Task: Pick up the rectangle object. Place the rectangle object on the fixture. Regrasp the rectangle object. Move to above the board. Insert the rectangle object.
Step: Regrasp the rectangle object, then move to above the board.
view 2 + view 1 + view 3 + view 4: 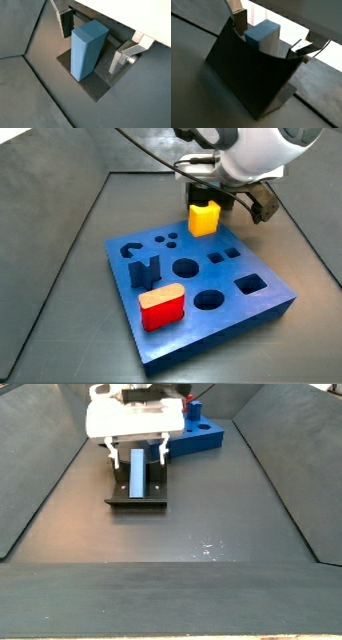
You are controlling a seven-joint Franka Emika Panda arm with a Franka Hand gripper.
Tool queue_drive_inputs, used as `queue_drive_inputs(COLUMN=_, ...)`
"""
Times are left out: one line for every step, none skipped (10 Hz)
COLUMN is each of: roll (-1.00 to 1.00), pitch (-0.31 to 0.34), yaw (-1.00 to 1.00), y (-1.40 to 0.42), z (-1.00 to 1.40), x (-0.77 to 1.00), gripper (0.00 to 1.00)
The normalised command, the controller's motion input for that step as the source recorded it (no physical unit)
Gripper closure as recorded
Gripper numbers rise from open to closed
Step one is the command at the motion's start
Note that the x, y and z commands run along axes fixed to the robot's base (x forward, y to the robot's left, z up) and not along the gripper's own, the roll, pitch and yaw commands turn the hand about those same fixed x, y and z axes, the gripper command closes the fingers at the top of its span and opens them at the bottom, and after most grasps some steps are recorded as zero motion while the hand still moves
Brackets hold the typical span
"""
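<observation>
Rectangle object (87, 49) standing propped on the fixture (90, 86), leaning back against its dark upright plate, seen from the front in one wrist view and from behind the plate in another (264, 37). Also visible in a side view (139, 472) as a pale blue strip lying along the fixture (138, 494), well short of the board (198, 432) at about 1 o'clock from it.

End effector (100, 42) spread wide, straddling the block: one finger (67, 22) behind it at about 11 o'clock, another finger (123, 57) off at about 3 o'clock. Neither pad seen touching the block; clear gaps on both sides, so nothing pinched. Judged to be at the release-and-regrasp stage, with insertion not yet begun.

Risks from here, as judgement only:
- Uneven closing. Block sits nearer one finger than the other, so a first-touching pad could shove it sideways along the fixture or tip it off the upright.
- Gripping too near the top end. Block could pivot between the pads and hang tilted, spoiling alignment over the board's hole.
- Descending too far. Fingertips could strike the fixture base or plate and jog everything on the surface (201, 524).

In a side view the board (201, 268) carries a yellow block (202, 218) and a red block (162, 309); matching hole not identifiable with certainty.
</observation>
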Motion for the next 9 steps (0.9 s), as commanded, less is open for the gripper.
queue_drive_inputs(roll=0.07, pitch=-0.042, yaw=0.00, y=-0.01, z=-0.17, x=0.03, gripper=0.00)
queue_drive_inputs(roll=0.00, pitch=0.000, yaw=0.00, y=0.00, z=-0.83, x=0.00, gripper=1.00)
queue_drive_inputs(roll=0.55, pitch=-0.536, yaw=0.04, y=-0.16, z=1.00, x=0.06, gripper=1.00)
queue_drive_inputs(roll=0.55, pitch=-0.535, yaw=0.04, y=-0.16, z=1.00, x=0.06, gripper=1.00)
queue_drive_inputs(roll=0.51, pitch=-0.474, yaw=-0.04, y=-0.16, z=1.00, x=0.05, gripper=1.00)
queue_drive_inputs(roll=0.32, pitch=-0.401, yaw=-0.16, y=-0.14, z=1.00, x=0.04, gripper=1.00)
queue_drive_inputs(roll=0.22, pitch=-0.353, yaw=-0.21, y=-0.14, z=1.00, x=0.04, gripper=1.00)
queue_drive_inputs(roll=0.15, pitch=-0.280, yaw=-0.26, y=-0.14, z=1.00, x=0.02, gripper=1.00)
queue_drive_inputs(roll=0.13, pitch=-0.205, yaw=-0.28, y=-0.13, z=1.00, x=0.02, gripper=1.00)
